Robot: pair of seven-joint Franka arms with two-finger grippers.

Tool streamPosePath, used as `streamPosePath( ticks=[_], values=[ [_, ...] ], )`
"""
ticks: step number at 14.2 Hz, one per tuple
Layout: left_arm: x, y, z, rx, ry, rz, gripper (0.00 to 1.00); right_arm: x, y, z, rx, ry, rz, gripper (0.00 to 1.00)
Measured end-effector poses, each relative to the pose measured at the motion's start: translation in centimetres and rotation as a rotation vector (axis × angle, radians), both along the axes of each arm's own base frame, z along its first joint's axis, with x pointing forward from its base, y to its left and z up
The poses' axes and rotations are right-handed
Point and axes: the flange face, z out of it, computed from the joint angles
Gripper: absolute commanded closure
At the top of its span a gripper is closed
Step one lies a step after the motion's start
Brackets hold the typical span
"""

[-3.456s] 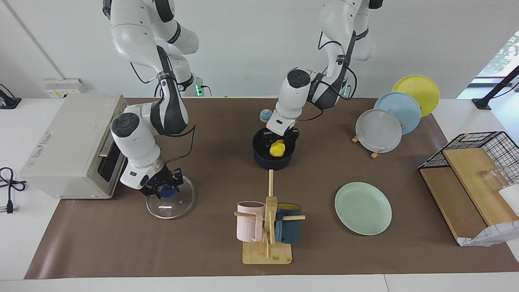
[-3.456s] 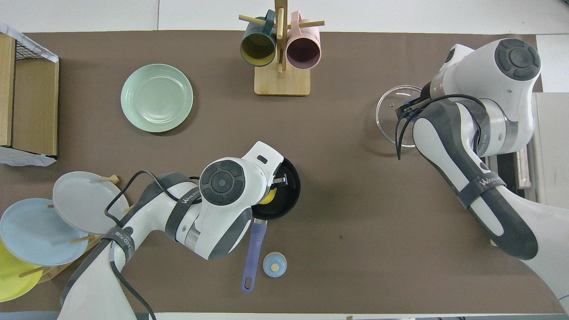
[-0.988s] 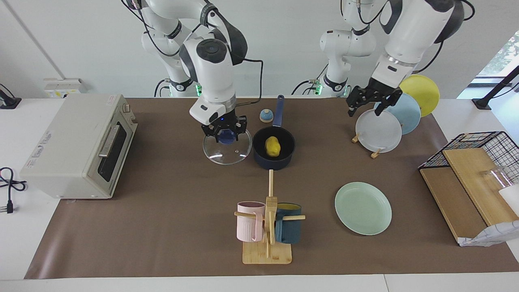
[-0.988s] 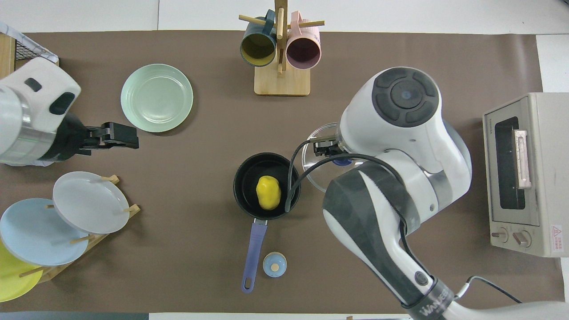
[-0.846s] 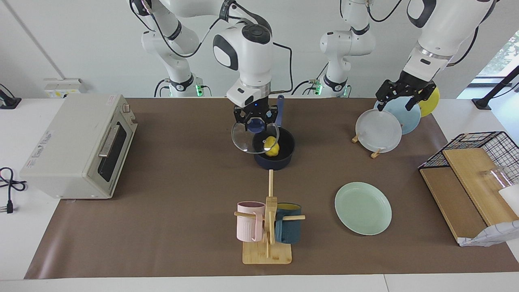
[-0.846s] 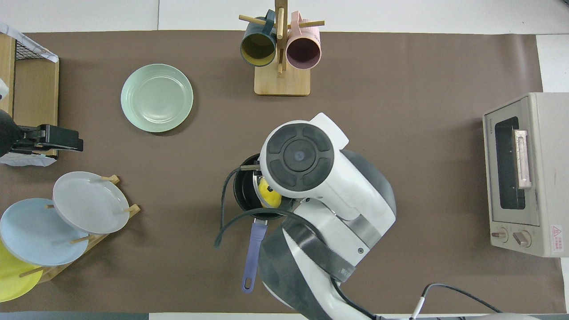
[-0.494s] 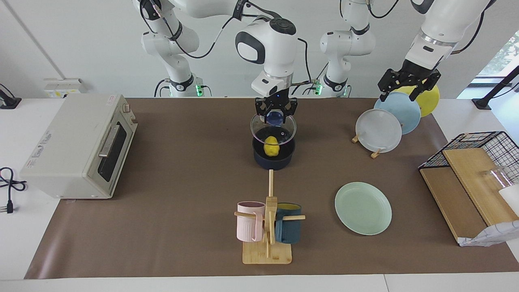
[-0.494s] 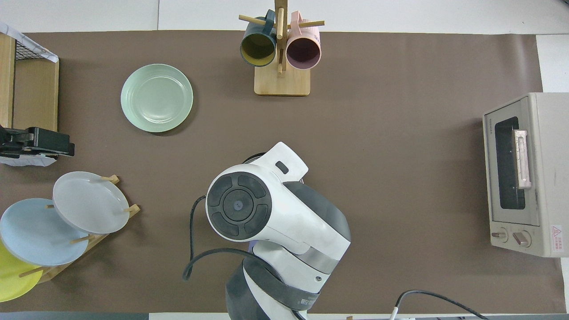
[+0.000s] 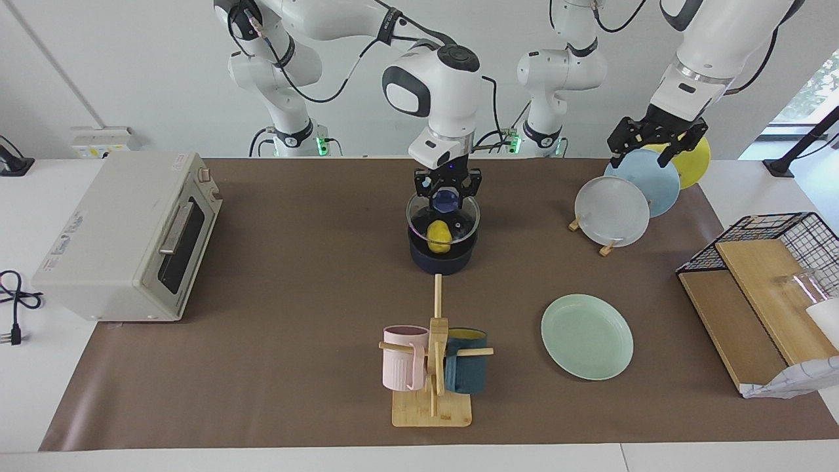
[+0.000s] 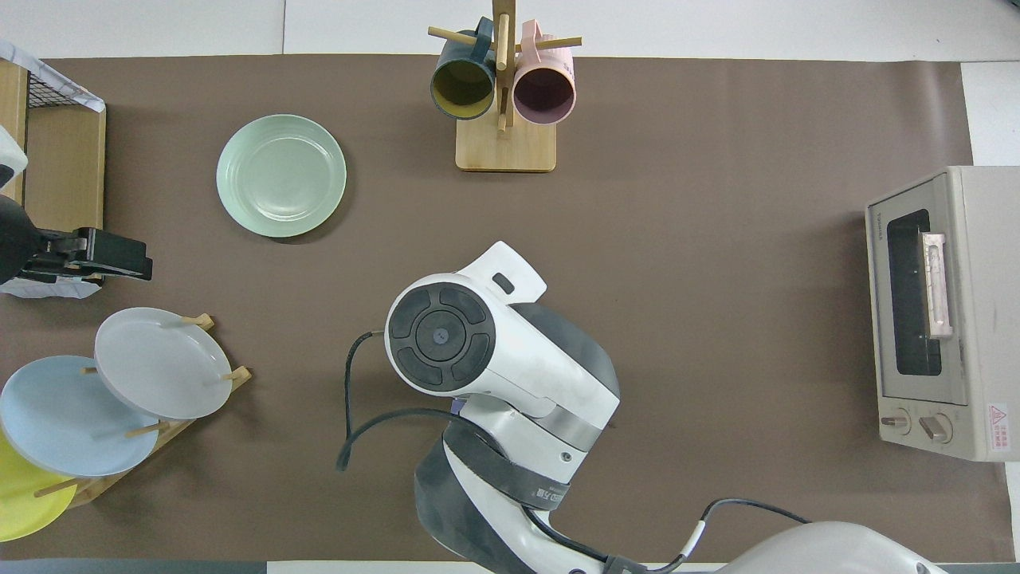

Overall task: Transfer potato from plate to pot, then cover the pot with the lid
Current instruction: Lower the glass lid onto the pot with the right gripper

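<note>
The yellow potato point(image 9: 439, 236) lies in the dark blue pot point(image 9: 442, 261) in the middle of the table, seen through the glass. My right gripper point(image 9: 447, 195) is shut on the blue knob of the clear glass lid point(image 9: 459, 223) and holds it right over the pot's mouth, at or just above the rim. In the overhead view the right arm hides pot, lid and potato. The mint-green plate point(image 9: 586, 335) lies bare, farther from the robots toward the left arm's end; it also shows in the overhead view point(image 10: 280, 175). My left gripper point(image 9: 655, 143) is open and empty, raised over the plate rack.
A mug tree point(image 9: 432, 367) with a pink and a dark blue mug stands farther out than the pot. A toaster oven point(image 9: 124, 233) is at the right arm's end. A rack of plates point(image 9: 613, 210) and a wire basket with wooden boards point(image 9: 760, 275) are at the left arm's end.
My right gripper carried the lid from beside the oven to the pot and now holds it over the mouth. My left gripper let go of the potato in the pot and drew back over the plate rack.
</note>
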Motion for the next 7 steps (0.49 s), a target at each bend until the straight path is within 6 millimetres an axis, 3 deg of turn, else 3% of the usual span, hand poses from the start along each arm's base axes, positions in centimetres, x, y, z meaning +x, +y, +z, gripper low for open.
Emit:
streamPosePath(
  ticks=[7],
  values=[
    [0.6, -0.9, 0.8, -0.003, -0.017, -0.015, 0.0, -0.2, 0.0, -2.2, -0.027, -0.011, 0.027, 1.0]
  ],
)
